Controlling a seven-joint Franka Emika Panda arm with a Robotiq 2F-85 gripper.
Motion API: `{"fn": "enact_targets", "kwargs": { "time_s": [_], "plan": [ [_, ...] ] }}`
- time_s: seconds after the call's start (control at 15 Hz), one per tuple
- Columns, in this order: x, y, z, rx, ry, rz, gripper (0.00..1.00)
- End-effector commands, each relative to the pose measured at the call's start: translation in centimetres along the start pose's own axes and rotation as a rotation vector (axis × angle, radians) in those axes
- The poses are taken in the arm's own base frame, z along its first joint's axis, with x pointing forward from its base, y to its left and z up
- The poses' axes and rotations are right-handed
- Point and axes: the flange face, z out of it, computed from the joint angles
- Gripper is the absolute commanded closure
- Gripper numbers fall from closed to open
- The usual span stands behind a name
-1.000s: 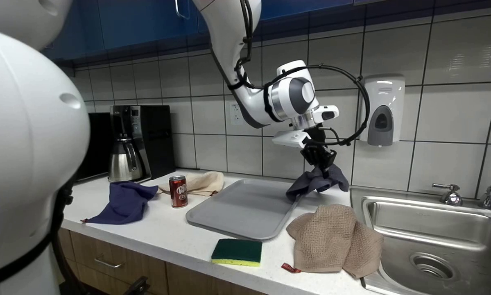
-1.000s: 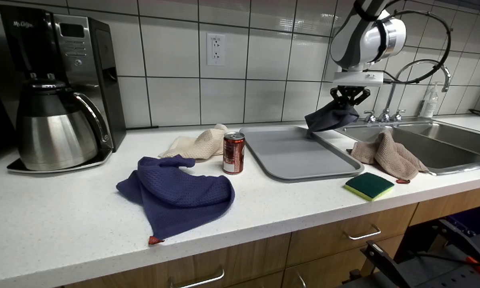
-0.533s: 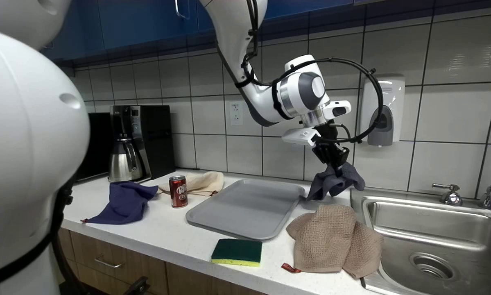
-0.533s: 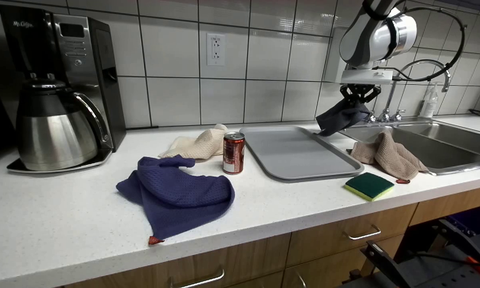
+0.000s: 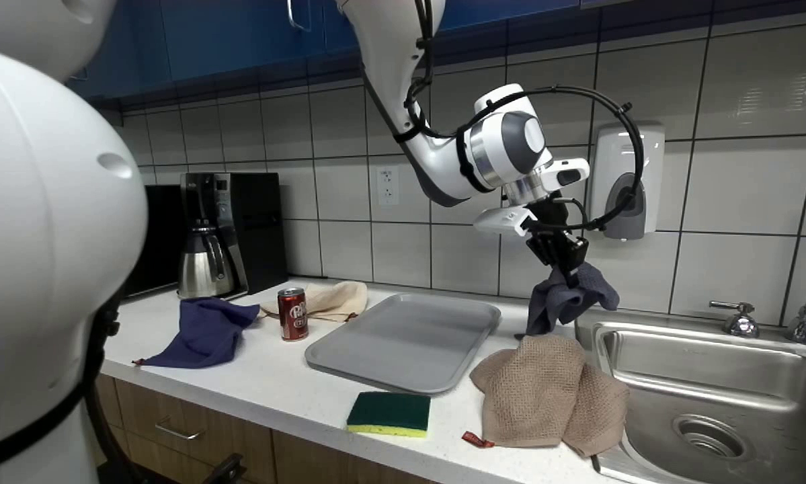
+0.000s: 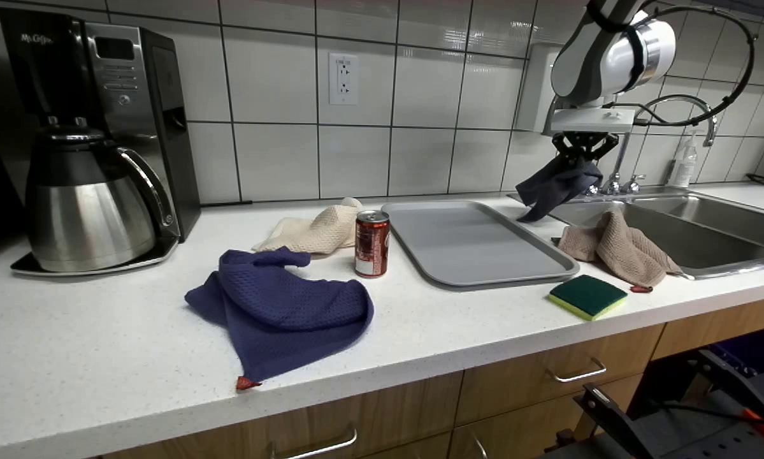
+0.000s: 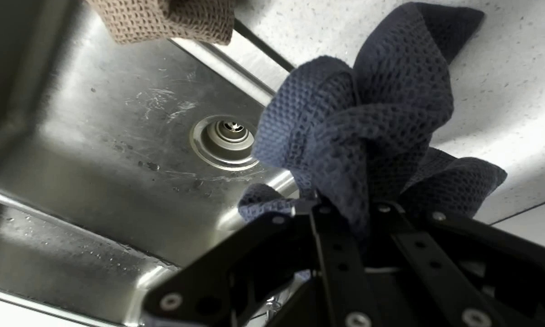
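Observation:
Pinched in my gripper [image 7: 352,209] is a dark grey-blue waffle cloth [image 7: 386,104], bunched between the fingers with loose folds hanging around them. In both exterior views the gripper [image 5: 569,265] holds this cloth [image 6: 550,191] above the counter, between the grey tray [image 5: 403,343] and the steel sink [image 5: 692,343]. Whether the cloth's lowest corner touches the counter, I cannot tell. A tan cloth [image 5: 544,390] lies close by, partly over the sink's edge; it also shows as a tan corner [image 7: 163,20] at the top of the wrist view. The fingertips are partly hidden by fabric.
A green and yellow sponge [image 6: 587,296] lies near the counter's front edge. A soda can [image 6: 372,245], a navy cloth [image 6: 286,306], a cream cloth [image 6: 321,229] and a coffee maker [image 6: 120,127] stand or lie farther left. A soap dispenser [image 5: 628,181] is on the wall behind.
My gripper has moved right with the grey-blue cloth, away from the tray toward the sink, and risen slightly. The cloth's corner has left the tray's rim. Everything else stays put.

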Motion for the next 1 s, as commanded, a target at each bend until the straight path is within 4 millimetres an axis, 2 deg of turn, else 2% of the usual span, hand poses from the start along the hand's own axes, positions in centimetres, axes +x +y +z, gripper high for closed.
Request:
{"fn": "enact_targets", "kwargs": {
  "time_s": [0.0,0.47,0.93],
  "plan": [
    [0.2,-0.4,-0.9,-0.014,0.019,0.010,0.97],
    [-1.0,-2.4,-0.5,-0.016,0.009,-0.009,0.97],
    [-2.0,-2.8,1.7,-0.042,-0.028,0.017,0.97]
  ]
}}
